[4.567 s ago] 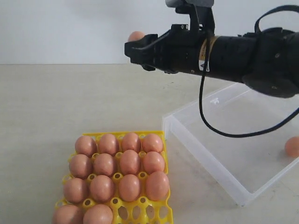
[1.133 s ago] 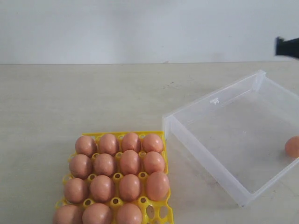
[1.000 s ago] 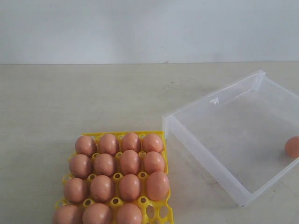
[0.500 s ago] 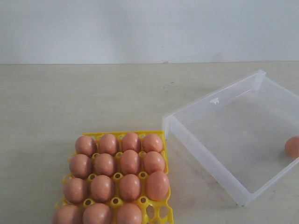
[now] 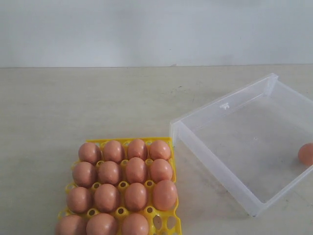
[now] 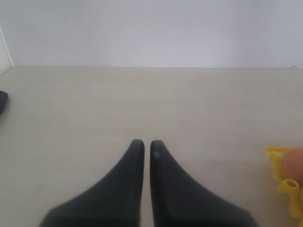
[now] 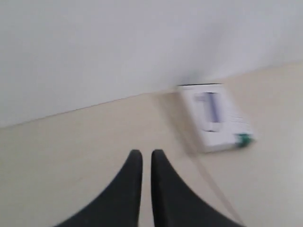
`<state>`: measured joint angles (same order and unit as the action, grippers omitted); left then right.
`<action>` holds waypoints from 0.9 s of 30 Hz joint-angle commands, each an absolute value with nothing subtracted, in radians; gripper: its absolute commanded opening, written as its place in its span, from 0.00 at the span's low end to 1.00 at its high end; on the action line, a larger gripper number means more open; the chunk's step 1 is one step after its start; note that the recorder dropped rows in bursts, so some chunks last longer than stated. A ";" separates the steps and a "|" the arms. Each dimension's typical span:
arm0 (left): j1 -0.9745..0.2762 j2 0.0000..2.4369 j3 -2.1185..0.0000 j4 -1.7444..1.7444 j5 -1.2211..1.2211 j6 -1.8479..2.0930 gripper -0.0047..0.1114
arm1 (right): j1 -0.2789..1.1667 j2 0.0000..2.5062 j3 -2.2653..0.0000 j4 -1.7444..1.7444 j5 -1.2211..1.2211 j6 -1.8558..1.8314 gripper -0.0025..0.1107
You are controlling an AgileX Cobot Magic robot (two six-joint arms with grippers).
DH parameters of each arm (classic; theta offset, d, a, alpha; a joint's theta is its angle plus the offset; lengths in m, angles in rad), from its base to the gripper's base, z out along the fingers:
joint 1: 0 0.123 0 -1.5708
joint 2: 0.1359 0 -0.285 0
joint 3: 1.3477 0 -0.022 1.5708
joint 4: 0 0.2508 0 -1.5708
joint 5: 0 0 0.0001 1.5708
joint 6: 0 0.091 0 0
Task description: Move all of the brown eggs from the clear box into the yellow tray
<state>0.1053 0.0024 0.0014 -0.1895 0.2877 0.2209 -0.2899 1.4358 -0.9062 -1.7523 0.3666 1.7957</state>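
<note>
A new egg (image 5: pixel 135 225) sits in the tray (image 5: pixel 146 140), my left fingers (image 6: pixel 135 156) and right fingers (image 7: pixel 134 163) are pinched empty, and one egg (image 5: pixel 306 153) remains in the box (image 5: pixel 210 164).

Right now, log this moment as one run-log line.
task: unfinished | left gripper: shut, empty | right gripper: shut, empty | clear box: holds one brown egg | yellow tray: one cup empty

Lab-like setup: bare tabletop (image 5: pixel 73 103), blank wall (image 5: pixel 146 29).
</note>
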 commanded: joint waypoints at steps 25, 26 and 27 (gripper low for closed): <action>0.108 0.000 0.000 -0.194 0.284 0.228 0.08 | -0.309 1.567 -1.169 -1.744 0.031 1.267 0.02; 0.108 0.000 0.000 -0.194 0.284 0.228 0.08 | -0.309 1.579 -1.169 -1.744 0.034 1.258 0.02; 0.108 0.000 0.000 -0.194 0.284 0.228 0.08 | -0.309 1.588 -1.169 -1.744 0.039 1.239 0.02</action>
